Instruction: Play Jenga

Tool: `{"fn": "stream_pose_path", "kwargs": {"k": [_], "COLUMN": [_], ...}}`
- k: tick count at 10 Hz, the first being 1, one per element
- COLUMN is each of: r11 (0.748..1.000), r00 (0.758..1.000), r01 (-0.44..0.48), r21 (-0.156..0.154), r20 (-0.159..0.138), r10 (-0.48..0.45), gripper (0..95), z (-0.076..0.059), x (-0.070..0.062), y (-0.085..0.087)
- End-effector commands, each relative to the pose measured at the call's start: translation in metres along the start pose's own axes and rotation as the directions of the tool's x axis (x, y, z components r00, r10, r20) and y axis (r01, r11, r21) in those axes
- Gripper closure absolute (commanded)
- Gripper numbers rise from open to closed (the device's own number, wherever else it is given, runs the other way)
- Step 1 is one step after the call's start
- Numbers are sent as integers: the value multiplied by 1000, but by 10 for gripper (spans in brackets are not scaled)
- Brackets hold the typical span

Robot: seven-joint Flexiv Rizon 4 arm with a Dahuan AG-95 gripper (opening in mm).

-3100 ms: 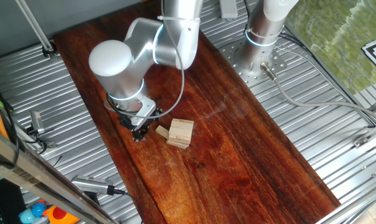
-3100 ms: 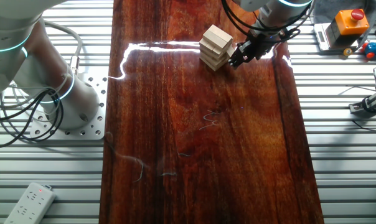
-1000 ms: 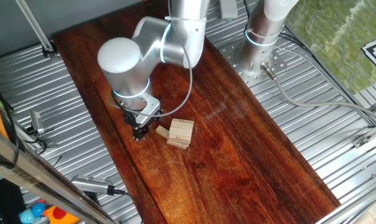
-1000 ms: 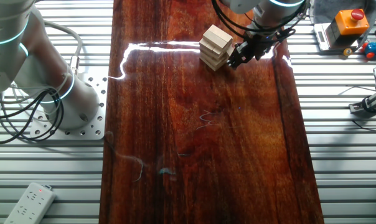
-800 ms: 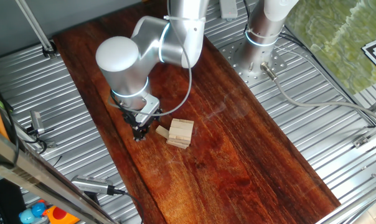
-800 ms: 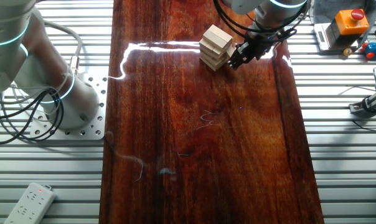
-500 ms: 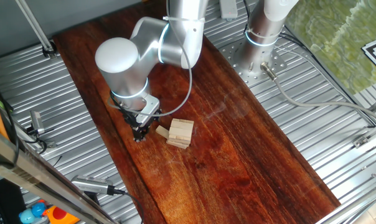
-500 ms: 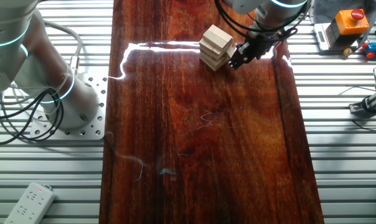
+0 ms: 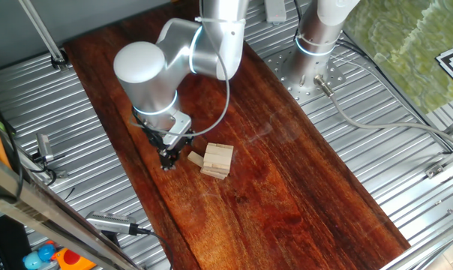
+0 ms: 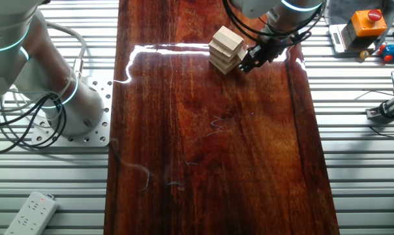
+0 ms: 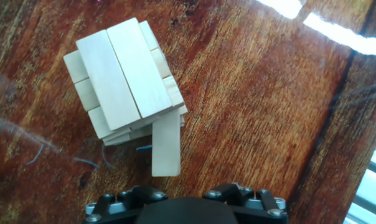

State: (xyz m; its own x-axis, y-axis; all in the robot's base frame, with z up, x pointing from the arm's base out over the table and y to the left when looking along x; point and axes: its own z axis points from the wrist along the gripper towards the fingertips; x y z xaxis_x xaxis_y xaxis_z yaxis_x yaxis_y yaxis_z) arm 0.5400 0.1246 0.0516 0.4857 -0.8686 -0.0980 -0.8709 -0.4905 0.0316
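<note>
The Jenga tower (image 9: 217, 160) stands on the dark wooden board (image 9: 286, 180), near the middle of its width. One block (image 11: 165, 144) sticks out from a low layer toward the gripper (image 9: 167, 159), which hangs just left of the stack, apart from that block. Its fingers are spread. The top layer holds two blocks side by side.

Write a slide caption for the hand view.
Jenga stack on the wooden table, one block sticking out toward the camera.
</note>
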Motion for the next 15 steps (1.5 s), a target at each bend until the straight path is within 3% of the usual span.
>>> {"fn": "stream_pose_path", "kwargs": {"k": [1,3,11,15], "r11": [1000,1000,1000,1000], "r00": [1000,1000,1000,1000], "r01": [-15,-2,22,17], "r21": [-8,-6,-3,-9], "r20": [-9,-28,-17,-20], "r10": [15,2,-23,-18], "gripper": [0,0,0,0], "z": [-3,-6,2,8], "x": [-7,-12,-10,-17], "y": [0,1,9,10]}}
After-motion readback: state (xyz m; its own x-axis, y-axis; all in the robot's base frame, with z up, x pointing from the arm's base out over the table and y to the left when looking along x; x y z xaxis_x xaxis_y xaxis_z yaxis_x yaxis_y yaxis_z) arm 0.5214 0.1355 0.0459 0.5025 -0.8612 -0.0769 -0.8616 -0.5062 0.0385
